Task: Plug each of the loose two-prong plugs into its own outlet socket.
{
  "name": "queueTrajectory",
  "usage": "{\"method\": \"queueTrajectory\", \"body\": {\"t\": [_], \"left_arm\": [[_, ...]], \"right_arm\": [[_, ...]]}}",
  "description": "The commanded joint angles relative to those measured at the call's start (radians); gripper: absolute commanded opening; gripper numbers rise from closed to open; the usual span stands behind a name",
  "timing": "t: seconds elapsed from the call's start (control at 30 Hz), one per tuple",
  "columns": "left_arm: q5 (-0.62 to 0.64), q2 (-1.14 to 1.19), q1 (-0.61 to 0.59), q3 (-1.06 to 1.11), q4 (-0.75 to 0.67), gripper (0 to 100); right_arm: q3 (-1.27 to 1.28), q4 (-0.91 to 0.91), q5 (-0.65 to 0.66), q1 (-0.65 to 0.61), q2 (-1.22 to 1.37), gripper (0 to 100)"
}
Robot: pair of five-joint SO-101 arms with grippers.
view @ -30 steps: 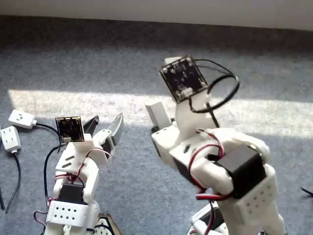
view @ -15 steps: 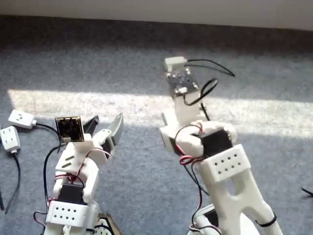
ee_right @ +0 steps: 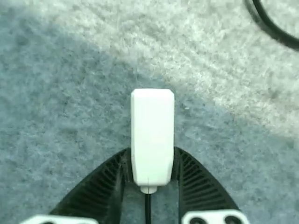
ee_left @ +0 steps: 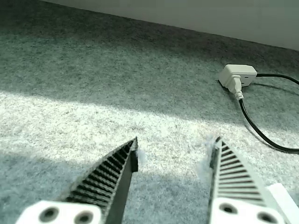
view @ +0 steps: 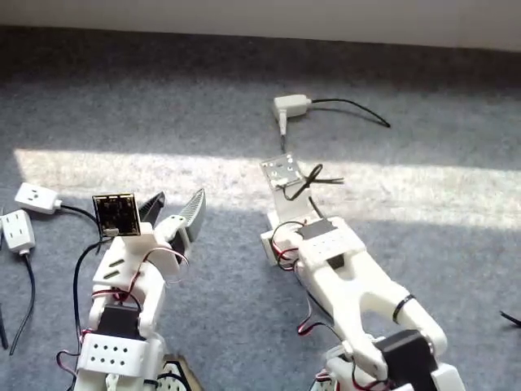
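Right now you have four white blocks on cords to count. An outlet socket [view: 36, 198] and a second socket [view: 17, 230] lie just beside each other at the left edge of the grey carpet [view: 440, 244]. A third block [view: 291, 106] sits far out in the middle with a black cord trailing off it. A fourth block [ee_right: 152, 130] is pinched between the fingers of your right gripper [ee_right: 153, 152], its cord running back between them. Your left gripper [view: 179, 197] hangs spread wide over the carpet, well apart from the sockets. Since a second ago your right arm [view: 358, 285] has dropped from raised to stretched low and forward, uncovering the third block; your left arm has kept still
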Motion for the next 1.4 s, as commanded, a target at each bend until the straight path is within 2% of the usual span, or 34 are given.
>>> {"method": "queueTrajectory", "body": {"t": [0.0,0.13,0.47,0.57,0.73,0.8,0.9,1.37], "left_arm": [[-0.008,-0.012,0.012,-0.001,-0.002,26],[-0.009,-0.012,0.012,-0.001,-0.002,26],[-0.009,-0.012,0.012,-0.001,-0.002,26],[-0.009,-0.012,0.012,-0.001,-0.002,26],[-0.009,-0.012,0.012,-0.001,-0.002,26],[-0.009,-0.012,0.012,-0.001,-0.002,26],[-0.009,-0.012,0.012,-0.001,-0.002,26],[-0.009,-0.012,0.012,-0.001,-0.002,26]], "right_arm": [[-0.081,0.036,0.009,0.001,0.051,17.0],[-0.173,0.151,0.015,-0.004,0.036,27.6],[-0.286,0.3,0.015,0.005,-0.182,27.9],[-0.278,0.297,0.017,0.062,-0.24,27.9],[-0.239,0.262,0.018,0.209,-0.199,27.9],[-0.189,0.206,0.026,0.219,-0.163,27.9],[-0.124,0.127,0.092,0.199,-0.124,27.9],[-0.091,0.117,0.092,-0.068,-0.101,27.9]]}}
